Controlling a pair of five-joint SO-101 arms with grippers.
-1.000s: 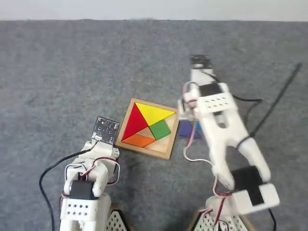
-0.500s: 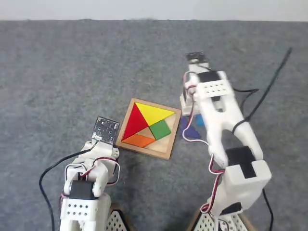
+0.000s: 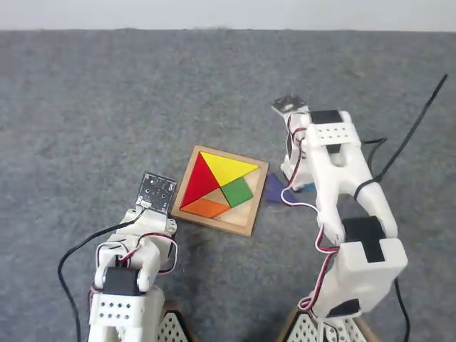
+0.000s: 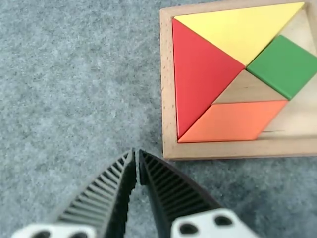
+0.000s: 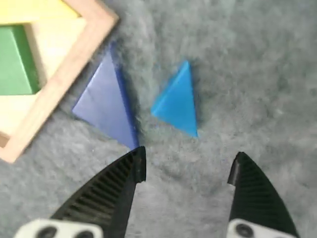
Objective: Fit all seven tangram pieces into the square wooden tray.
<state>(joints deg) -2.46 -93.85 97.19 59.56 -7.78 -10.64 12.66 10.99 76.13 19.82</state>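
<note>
High view: square wooden tray (image 3: 214, 224) on grey carpet (image 3: 107, 107). Contents: red triangle (image 3: 198, 182), yellow triangle (image 3: 228, 169), green square (image 3: 237, 191), orange parallelogram (image 3: 206, 207); bare wood shows in the gaps. Outside, on carpet: dark blue triangle (image 5: 106, 101) just beside the tray's rim, light blue triangle (image 5: 177, 101) next to it. Right gripper (image 5: 187, 166): spread wide, empty, near both triangles. Left gripper (image 4: 136, 156): fingers pressed together, empty, just outside the tray.

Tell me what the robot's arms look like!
The left arm and right arm are white plastic with black motor blocks and thin red, white and black cables. The left end effector and right end effector are black, pointed, ribbed inside.
</note>
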